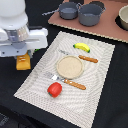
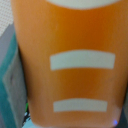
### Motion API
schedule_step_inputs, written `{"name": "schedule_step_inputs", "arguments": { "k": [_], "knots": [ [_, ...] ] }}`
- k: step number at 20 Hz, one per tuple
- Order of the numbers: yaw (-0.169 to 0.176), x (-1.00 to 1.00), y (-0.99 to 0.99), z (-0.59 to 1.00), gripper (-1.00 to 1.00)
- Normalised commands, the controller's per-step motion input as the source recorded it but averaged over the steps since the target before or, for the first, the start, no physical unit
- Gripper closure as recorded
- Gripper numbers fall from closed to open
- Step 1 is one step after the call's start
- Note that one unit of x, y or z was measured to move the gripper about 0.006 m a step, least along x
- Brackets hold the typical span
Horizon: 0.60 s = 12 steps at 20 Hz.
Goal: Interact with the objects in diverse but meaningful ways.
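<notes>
Under the wrist camera: bread loaf (image 2: 75,60) filled the whole wrist view, orange with pale score bars, so it sat right at the gripper.
Gripper: gripper (image 1: 22,56) hung off the placemat's edge on the exterior view's left, loaf (image 1: 23,62) showing just below it; looked pinched on the loaf, fingers mostly hidden by the arm body.
Why held so: likely carried above the black table (image 1: 110,105), clear of the mat, to be moved somewhere; a guess only.
Loaf axis: long axis seemed to run down from the gripper, score bars crossing it; which end was lower could not be told.
Tomato: red tomato (image 1: 54,89) rested on the placemat (image 1: 35,85) near corner, apart from the gripper.
Plate: round plate (image 1: 69,67) sat mid-mat, cutlery around it.
Banana: yellow banana (image 1: 82,47) lay beyond the plate at the mat's far edge, long axis roughly across the mat.
Pots: two grey pots (image 1: 90,14) stood on the far board (image 1: 107,30).
</notes>
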Motion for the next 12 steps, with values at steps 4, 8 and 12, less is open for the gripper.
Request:
{"name": "schedule_step_inputs", "arguments": {
  "k": [4,8,12],
  "knots": [
    [0.122,-0.5,-0.1,-0.23,1.0],
    [0.201,-0.19,-0.1,-0.09,1.0],
    [0.158,-0.26,-0.17,-0.11,1.0]
  ]
}}
